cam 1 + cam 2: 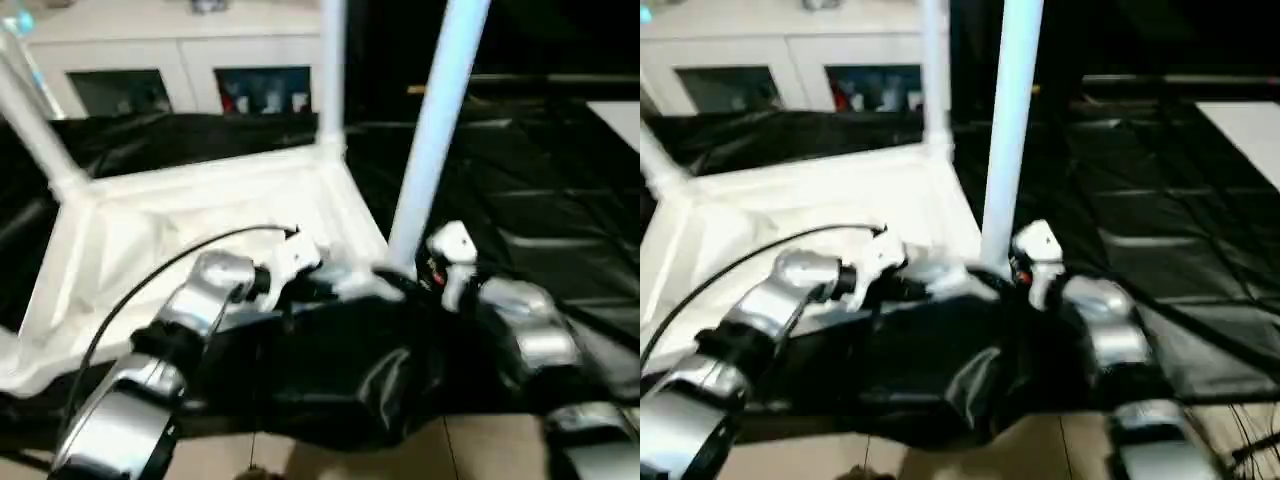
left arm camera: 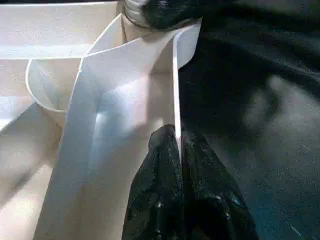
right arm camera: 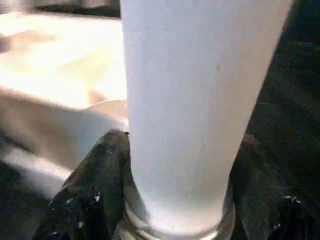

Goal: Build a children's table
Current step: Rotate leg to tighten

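Observation:
The white tabletop (image 1: 180, 220) lies upside down on a black sheet, its raised rim pointing up. Three white legs stand in its corner sockets: the near right leg (image 1: 440, 130), the far right leg (image 1: 333, 70) and the far left leg (image 1: 30, 120). My left gripper (image 2: 177, 145) is shut on the thin rim (image 2: 175, 75) near the near right corner; it also shows from the head camera (image 1: 310, 285). My right gripper (image 3: 180, 190) holds the base of the near right leg (image 3: 200, 100), with one finger (image 3: 107, 175) on each side. It sits just right of that leg (image 1: 415, 275).
A white cabinet with glass doors (image 1: 170, 60) stands at the back. The black sheet (image 1: 520, 200) covers the work table around the tabletop and bunches up near my arms. Pale floor (image 1: 480, 450) shows at the front edge. A black cable (image 1: 150, 280) arcs over my left forearm.

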Tool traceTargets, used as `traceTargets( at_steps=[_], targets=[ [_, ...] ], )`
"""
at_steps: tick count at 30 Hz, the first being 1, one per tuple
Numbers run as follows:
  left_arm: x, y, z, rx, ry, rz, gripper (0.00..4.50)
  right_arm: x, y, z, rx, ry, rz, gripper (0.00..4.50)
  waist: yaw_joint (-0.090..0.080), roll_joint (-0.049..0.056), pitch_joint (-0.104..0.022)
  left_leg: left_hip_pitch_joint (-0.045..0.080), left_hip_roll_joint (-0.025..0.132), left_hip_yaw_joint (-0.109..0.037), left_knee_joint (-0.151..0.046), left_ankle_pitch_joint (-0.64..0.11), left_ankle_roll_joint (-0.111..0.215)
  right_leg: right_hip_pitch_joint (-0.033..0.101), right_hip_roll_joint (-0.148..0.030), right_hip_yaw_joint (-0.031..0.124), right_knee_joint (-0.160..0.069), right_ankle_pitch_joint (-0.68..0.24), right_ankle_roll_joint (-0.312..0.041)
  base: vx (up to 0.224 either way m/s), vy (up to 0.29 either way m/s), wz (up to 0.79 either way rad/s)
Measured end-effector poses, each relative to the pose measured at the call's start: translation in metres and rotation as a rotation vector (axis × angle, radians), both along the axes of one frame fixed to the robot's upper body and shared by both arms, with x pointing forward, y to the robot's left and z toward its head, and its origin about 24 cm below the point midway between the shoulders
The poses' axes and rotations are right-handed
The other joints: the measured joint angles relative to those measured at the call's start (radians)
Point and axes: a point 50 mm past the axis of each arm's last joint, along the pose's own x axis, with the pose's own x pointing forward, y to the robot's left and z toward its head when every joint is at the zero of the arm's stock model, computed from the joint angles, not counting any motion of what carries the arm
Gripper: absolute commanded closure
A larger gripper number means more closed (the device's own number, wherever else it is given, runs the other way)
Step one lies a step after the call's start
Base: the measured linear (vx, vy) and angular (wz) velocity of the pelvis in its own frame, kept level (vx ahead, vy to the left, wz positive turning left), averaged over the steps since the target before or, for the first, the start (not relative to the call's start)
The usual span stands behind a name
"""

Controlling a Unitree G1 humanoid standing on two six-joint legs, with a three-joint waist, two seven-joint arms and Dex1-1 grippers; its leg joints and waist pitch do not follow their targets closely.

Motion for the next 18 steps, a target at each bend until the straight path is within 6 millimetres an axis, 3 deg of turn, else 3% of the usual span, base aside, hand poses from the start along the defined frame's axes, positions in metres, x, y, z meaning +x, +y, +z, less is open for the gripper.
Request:
traceTargets(
  at_steps=[8, 16, 17, 18],
  targets=[
    [0.01, -0.005, 0.0, 0.017, -0.023, 0.09, 4.5, 0.013, 0.047, -0.002, 0.079, 0.021, -0.414, 1.94, -0.023, -0.001, 0.0, 0.001, 0.0, 0.0, -0.001, 0.0, -0.002, 0.001, 0.0, 0.0, -0.002, 0.001, 0.0, 0.0, 0.0, 0.0],
    [0.01, -0.005, 0.0, 0.014, -0.034, 0.083, 4.5, 0.011, 0.05, -0.001, 0.084, 0.008, -0.42, 1.94, -0.021, -0.005, 0.0, 0.001, -0.001, 0.0, -0.003, 0.0, -0.002, 0.001, 0.0, 0.0, -0.003, 0.001, 0.0, 0.0, 0.0, 0.0],
    [0.01, -0.004, 0.001, 0.013, -0.034, 0.078, 4.5, 0.011, 0.05, -0.002, 0.087, 0.003, -0.413, 1.59, -0.021, -0.005, 0.0, 0.001, -0.001, 0.0, -0.003, 0.0, -0.002, 0.001, 0.0, 0.0, -0.003, 0.001, 0.0, 0.0, 0.0, 0.0],
    [0.009, -0.004, 0.001, 0.012, -0.035, 0.073, 4.5, 0.01, 0.049, -0.001, 0.087, -0.001, -0.405, 1.59, -0.02, -0.006, 0.0, 0.001, -0.001, 0.0, -0.004, 0.0, -0.002, 0.001, 0.0, 0.0, -0.004, 0.001, 0.0, 0.0, 0.0, 0.0]
  ],
)
